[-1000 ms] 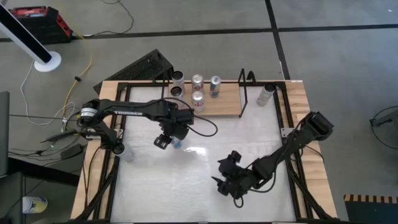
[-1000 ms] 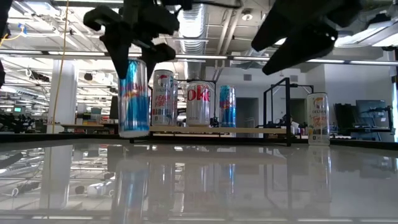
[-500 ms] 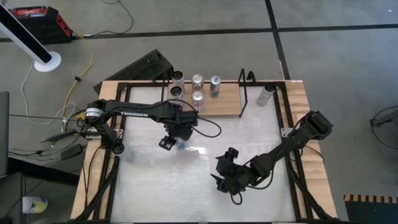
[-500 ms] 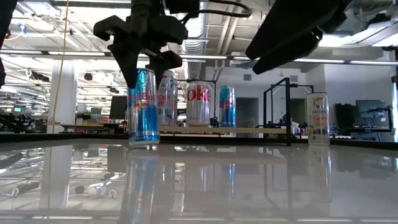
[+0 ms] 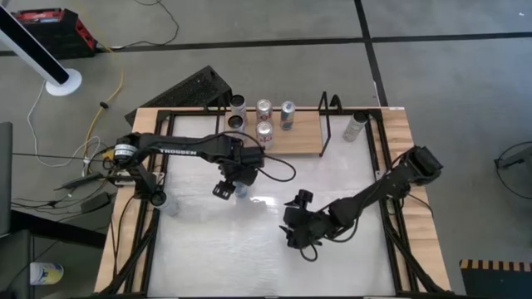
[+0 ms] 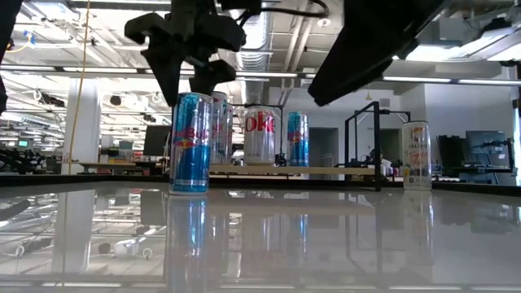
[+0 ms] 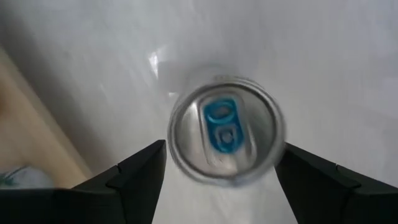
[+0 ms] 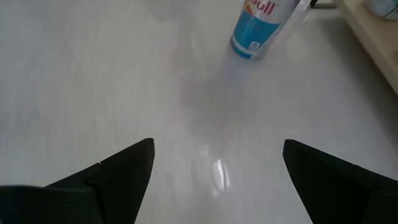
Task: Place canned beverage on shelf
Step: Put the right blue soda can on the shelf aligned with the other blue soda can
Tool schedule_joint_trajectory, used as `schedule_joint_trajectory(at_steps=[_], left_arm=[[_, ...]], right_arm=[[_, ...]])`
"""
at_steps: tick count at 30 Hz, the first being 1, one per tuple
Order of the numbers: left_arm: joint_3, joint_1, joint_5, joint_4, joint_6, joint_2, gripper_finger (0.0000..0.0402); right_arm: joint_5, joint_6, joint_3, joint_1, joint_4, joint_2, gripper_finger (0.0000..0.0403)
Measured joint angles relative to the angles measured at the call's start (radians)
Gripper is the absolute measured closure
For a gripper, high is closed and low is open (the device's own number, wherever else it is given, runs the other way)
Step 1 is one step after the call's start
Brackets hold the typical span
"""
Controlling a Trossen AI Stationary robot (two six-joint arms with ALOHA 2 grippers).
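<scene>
A slim blue-and-silver canned beverage (image 6: 190, 142) stands upright on its base on the white table (image 5: 249, 249), in front of the shelf's left end. My left gripper (image 7: 221, 155) points down over it, open, one finger on each side of the can's top (image 7: 226, 130). The shelf (image 5: 299, 141), a light-wood board in a black wire frame, lies at the table's far edge and carries several cans (image 5: 264, 133). My right gripper (image 8: 214, 162) hangs open over the table's middle, slanting down toward the blue can (image 8: 258, 28), with nothing between its fingers. My left gripper comes from above with its fingers (image 7: 146, 177) close beside the rim of the can's top (image 7: 177, 134), one on each side. I cannot tell whether they touch it. The can stands upright on the table.
A pale can (image 6: 415, 155) stands on the table to the right of the shelf's black end frame (image 5: 326, 124). Wood strips (image 5: 411, 166) edge the tabletop. Bare white table lies in front of both grippers toward the near edge.
My left gripper has brought the blue can a little toward the table's right and down. The can hung tilted in its fingers and now stands upright on the table. My right gripper has swung toward the table's left and rolled about its own line.
</scene>
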Motion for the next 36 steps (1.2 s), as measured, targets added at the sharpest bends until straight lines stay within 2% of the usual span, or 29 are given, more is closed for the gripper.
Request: schedule_joint_trajectory(at_steps=[4,10,13,18,22,26,31,36], left_arm=[[0.063,0.002,-0.002,-0.093,-0.035,-0.001,0.0125],[0.151,0.015,-0.001,-0.263,-0.122,-0.004,0.0124],[0.155,0.029,0.008,-0.327,-0.161,-0.033,0.0124],[0.088,0.060,0.028,-0.318,-0.186,-0.154,0.0124],[-0.026,0.085,0.028,-0.238,-0.208,-0.318,0.0126],[-0.205,0.093,0.028,-0.114,-0.255,-0.534,0.0126],[-0.475,0.086,0.025,0.153,-0.327,-0.816,0.0127],[-0.723,0.083,-0.011,0.410,-0.364,-1.059,0.0127]], right_arm=[[-0.075,-0.033,0.000,-0.045,0.014,0.000,0.0024],[-0.081,-0.056,0.000,-0.088,0.022,0.000,0.0024],[-0.081,-0.056,0.000,-0.097,0.031,0.000,0.0024],[-0.081,-0.057,0.000,-0.096,0.047,0.000,0.0024],[-0.081,-0.069,0.000,-0.097,0.071,0.000,0.0024],[-0.087,-0.100,0.000,-0.115,0.146,0.000,0.0024],[-0.143,-0.209,0.000,-0.149,0.315,-0.001,0.0024],[-0.156,-0.322,0.000,-0.204,0.520,-0.001,0.0024]])
